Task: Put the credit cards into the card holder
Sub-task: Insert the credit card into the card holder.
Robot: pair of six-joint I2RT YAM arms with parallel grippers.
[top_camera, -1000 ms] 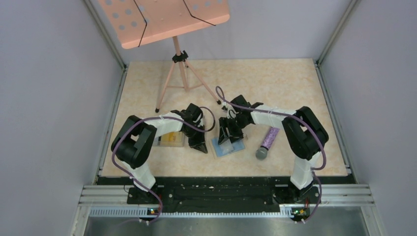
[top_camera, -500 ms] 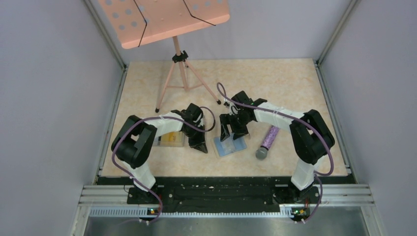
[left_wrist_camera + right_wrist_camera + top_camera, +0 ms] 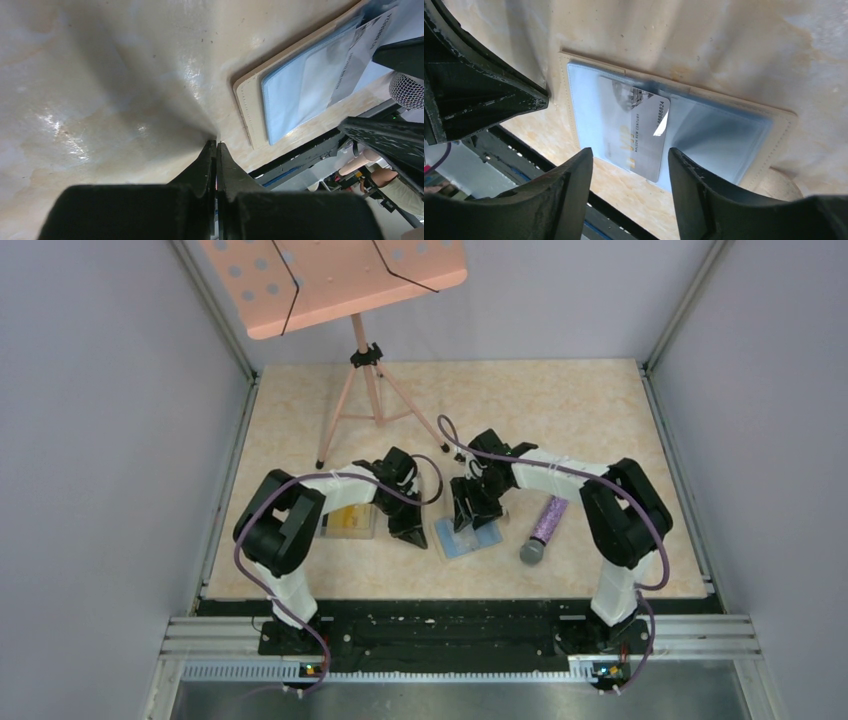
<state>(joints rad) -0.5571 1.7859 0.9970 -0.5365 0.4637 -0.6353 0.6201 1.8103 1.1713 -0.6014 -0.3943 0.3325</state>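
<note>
Card holder (image 3: 470, 540) lies open on the tabletop (image 3: 560, 410), a white printed card (image 3: 636, 132) on its blue lining. Left hand (image 3: 216, 145), just left of it, is closed and empty; right hand (image 3: 629, 156), above it, stands open, holding nothing.

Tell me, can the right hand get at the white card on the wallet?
Probably yes. The right hand hangs open right above the card, which lies on the open wallet with part of it under the clear pocket. The left hand is shut, off to the side.
</note>
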